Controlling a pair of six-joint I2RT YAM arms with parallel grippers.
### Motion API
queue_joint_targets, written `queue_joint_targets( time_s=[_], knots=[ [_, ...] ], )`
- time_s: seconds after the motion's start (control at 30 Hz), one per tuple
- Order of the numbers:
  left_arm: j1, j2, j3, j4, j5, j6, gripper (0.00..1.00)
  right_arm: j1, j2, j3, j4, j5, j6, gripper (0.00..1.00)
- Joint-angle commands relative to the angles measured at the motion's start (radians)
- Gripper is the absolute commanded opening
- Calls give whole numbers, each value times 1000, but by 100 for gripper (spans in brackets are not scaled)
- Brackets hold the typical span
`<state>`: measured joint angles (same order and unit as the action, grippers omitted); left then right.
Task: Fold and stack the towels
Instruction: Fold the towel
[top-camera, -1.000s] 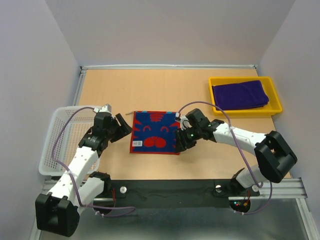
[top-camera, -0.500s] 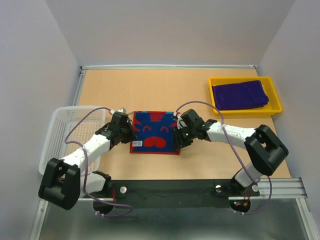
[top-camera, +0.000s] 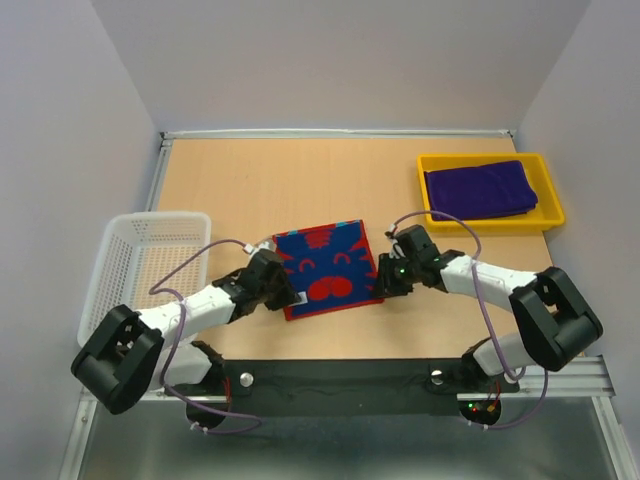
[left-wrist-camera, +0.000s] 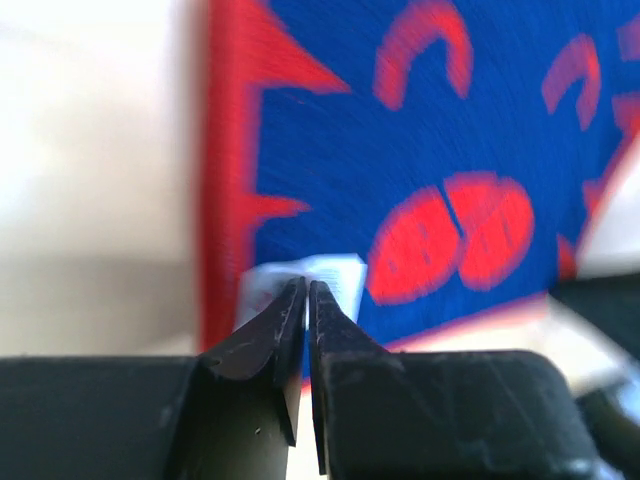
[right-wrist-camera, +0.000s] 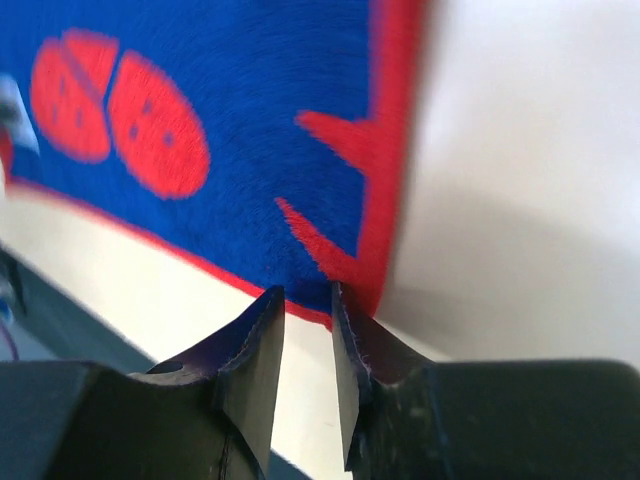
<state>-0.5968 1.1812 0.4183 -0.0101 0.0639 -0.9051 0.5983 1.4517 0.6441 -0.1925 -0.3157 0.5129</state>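
Note:
A blue towel (top-camera: 328, 270) with red curved marks and a red edge lies flat and slightly skewed between my two arms. My left gripper (top-camera: 287, 297) is at its near left corner. In the left wrist view the towel (left-wrist-camera: 400, 130) fills the middle and right of the frame, and the left gripper (left-wrist-camera: 306, 287) is pinched shut on its edge at the white label (left-wrist-camera: 340, 275). My right gripper (top-camera: 382, 283) is at the near right corner. In the right wrist view its jaws (right-wrist-camera: 305, 292) stand a little apart, with the towel's red corner (right-wrist-camera: 375, 280) at their tips. A folded deep purple towel (top-camera: 478, 188) lies in the tray.
The yellow tray (top-camera: 490, 225) sits at the back right of the table. A white mesh basket (top-camera: 140, 270) stands at the left edge, beside my left arm. The black rail with the arm bases (top-camera: 340, 378) runs along the near edge.
Both grippers closed in on the towel's near corners and narrowed. The towel has shifted right and towards me, and has turned a little. The left arm swung in low along the table.

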Motion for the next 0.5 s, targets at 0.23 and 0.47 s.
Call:
queue_joint_targets(
  time_s=[0.23, 0.47],
  knots=[
    [-193, -162, 33, -45, -191, -178, 44, -140, -149, 83, -56, 23, -67, 43],
    [-11, -119, 161, 100, -152, 18, 50, -138, -25, 351, 137, -28, -13, 57]
  ],
)
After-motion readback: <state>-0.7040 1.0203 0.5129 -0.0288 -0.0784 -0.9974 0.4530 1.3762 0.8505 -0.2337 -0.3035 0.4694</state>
